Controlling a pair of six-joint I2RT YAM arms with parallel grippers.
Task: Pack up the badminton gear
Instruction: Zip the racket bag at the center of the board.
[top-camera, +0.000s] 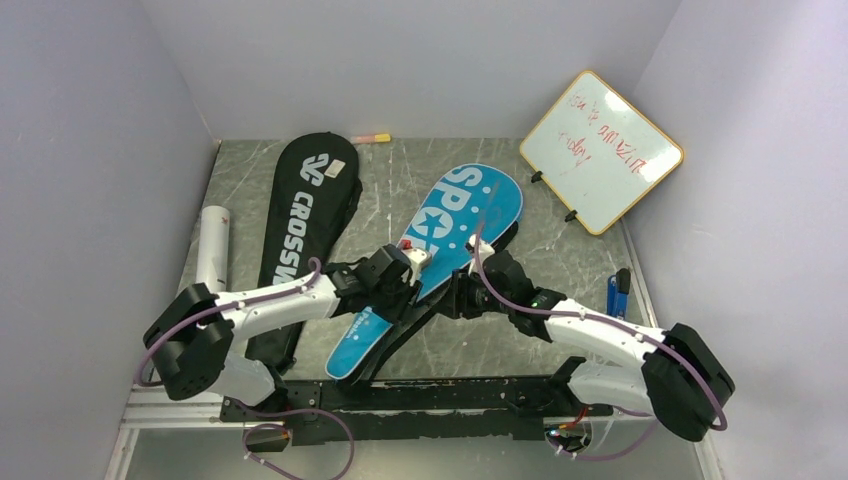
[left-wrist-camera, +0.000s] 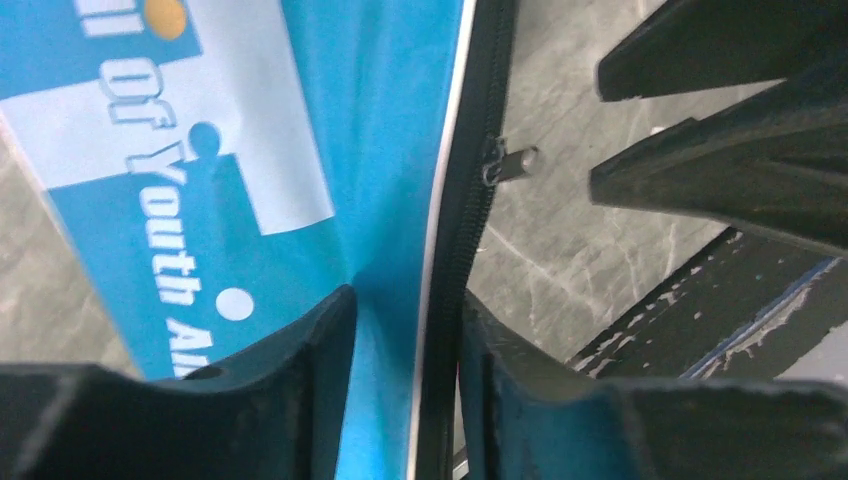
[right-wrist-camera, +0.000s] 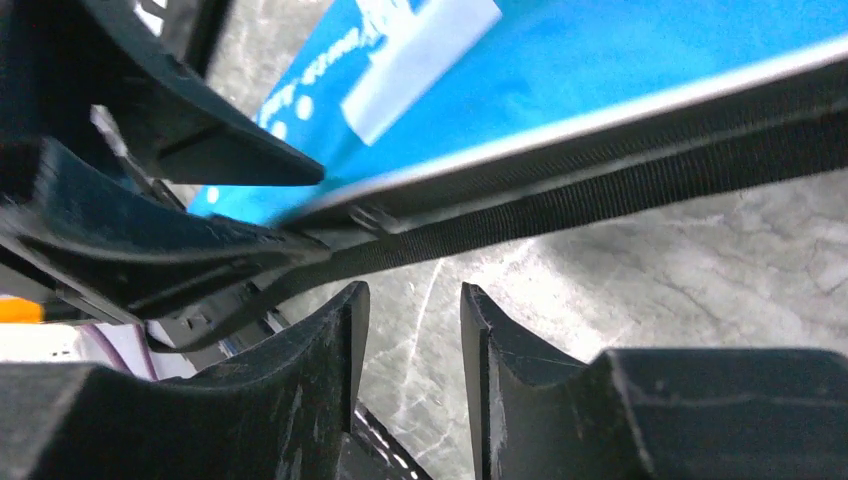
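Two racket-shaped bags w/ white lettering: blue bag (top-camera: 470, 205), black bag (top-camera: 310, 190).

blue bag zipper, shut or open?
Partly open. On the blue bag, right wrist view shows black zipper tape splitting from the edge on one side of the slider; the other side looks closed.

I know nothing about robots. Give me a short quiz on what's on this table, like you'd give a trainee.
1. True or false: the black bag lies on the left arm's side of the blue bag.
2. The left gripper and right gripper are both at: A the black bag, B the blue bag's zipper edge, C the whiteboard?
3. What sits between the right gripper's fingers?
Key: 1 true; 2 B; 3 nothing, only bare table shows.
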